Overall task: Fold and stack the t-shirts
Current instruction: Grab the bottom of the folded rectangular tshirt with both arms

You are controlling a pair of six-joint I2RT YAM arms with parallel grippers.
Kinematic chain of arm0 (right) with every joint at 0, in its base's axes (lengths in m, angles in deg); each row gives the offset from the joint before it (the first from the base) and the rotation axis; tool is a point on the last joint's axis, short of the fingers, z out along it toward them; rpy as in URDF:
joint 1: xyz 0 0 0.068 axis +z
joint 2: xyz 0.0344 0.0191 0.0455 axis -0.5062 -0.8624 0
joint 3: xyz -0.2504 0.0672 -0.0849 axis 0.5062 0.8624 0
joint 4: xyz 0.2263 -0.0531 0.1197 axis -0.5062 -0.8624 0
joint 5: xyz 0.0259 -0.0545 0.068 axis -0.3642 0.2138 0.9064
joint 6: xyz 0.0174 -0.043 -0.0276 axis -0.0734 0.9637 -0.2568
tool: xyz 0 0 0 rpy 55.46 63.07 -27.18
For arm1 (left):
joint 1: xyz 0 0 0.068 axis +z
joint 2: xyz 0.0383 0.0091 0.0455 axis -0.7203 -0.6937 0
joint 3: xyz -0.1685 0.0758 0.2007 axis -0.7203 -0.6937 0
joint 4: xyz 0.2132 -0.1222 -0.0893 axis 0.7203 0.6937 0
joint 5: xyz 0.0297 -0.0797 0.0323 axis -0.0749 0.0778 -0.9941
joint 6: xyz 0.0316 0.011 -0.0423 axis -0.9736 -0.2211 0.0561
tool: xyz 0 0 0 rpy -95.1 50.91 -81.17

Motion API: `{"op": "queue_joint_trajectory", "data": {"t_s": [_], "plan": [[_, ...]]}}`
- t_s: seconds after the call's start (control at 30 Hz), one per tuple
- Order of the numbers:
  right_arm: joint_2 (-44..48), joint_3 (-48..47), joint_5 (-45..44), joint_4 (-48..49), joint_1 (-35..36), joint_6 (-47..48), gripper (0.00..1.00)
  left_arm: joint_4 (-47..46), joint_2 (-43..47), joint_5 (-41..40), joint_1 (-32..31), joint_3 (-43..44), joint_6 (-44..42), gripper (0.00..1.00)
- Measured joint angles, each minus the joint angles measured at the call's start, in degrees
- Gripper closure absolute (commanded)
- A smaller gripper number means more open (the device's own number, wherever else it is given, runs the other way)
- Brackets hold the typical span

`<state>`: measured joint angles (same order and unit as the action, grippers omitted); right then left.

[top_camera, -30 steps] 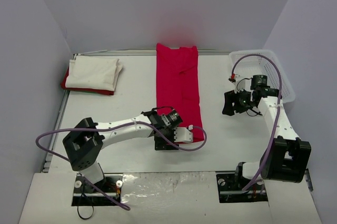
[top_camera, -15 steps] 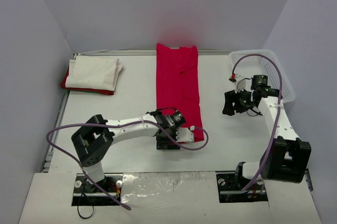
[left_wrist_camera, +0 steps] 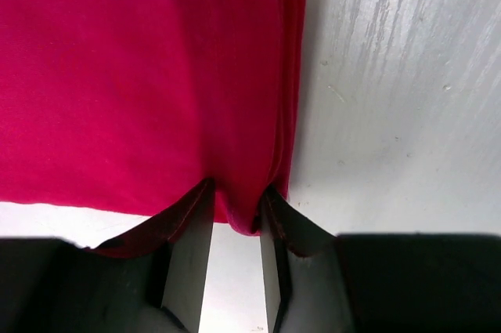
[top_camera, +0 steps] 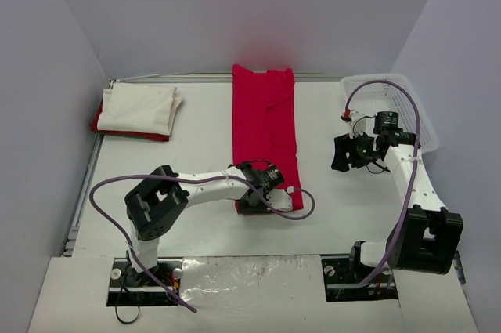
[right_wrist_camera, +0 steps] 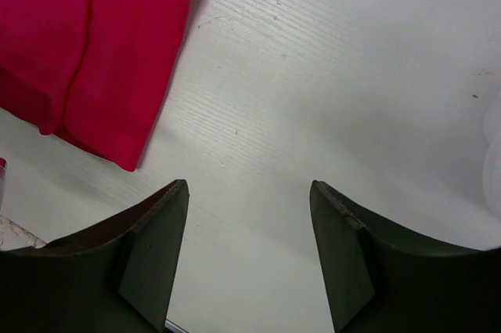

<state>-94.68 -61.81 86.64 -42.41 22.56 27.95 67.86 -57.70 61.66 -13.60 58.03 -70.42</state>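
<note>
Since the red t-shirt (top_camera: 264,125) lies lengthwise on the surface (top_camera: 196,153), my left pincer (left_wrist_camera: 236,192) nips its near hem, presumably to fold it far; my right pincer (right_wrist_camera: 249,186) hovers spread, empty, at right.

On my left wrist feed the red t-shirt (left_wrist_camera: 133,74) fills the upper left, lying flat on the white bench (left_wrist_camera: 399,98). The bench shows bare along the right side and in a thin strip at lower left. The shirt's right edge is a stack of folded layers running from the top of the view down to a near corner at bottom centre. The two dark fingers (left_wrist_camera: 188,255) stand one on each side of that corner, pressed in against it, and the cloth bunches into a small fold between them. I can see white bench in the narrow gap below the pinched cloth.
</note>
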Motion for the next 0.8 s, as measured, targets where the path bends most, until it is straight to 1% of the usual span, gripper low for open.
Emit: {"op": "queue_joint_trajectory", "data": {"t_s": [0.07,0.13,0.17,0.23,0.47,0.63,0.73,0.77,0.8], "plan": [[0.02,0.00,-0.17,0.07,0.00,0.00,0.40,0.42,-0.20,-0.02,0.00,0.26,0.04,0.73],[0.07,0.00,-0.22,0.09,0.00,0.00,0.40,0.87,-0.55,-0.02,0.00,0.63,0.20,0.78],[0.09,0.00,-0.24,0.09,0.00,0.00,0.40,1.14,-0.76,0.00,0.00,0.90,0.37,0.86],[0.15,0.00,-0.26,0.09,0.00,0.00,0.40,1.51,-1.03,-0.02,0.00,1.18,0.90,0.96],[0.57,0.00,-0.22,0.09,0.00,0.04,0.38,1.97,-1.03,1.20,0.48,1.29,0.50,0.98],[2.40,0.00,-0.22,0.09,0.00,1.44,0.39,2.95,-0.07,6.36,3.80,1.31,-0.26,0.98],[4.61,-0.11,-0.66,0.04,0.00,3.08,0.49,4.31,1.36,10.71,6.80,1.31,-0.81,0.98],[5.27,-0.33,-0.79,-0.02,0.00,3.41,0.62,4.79,1.95,12.13,7.80,1.31,-0.98,0.98],[5.64,-0.79,-0.83,-0.28,0.00,4.31,0.65,5.29,2.54,13.53,8.85,1.33,-1.25,0.98]]}}
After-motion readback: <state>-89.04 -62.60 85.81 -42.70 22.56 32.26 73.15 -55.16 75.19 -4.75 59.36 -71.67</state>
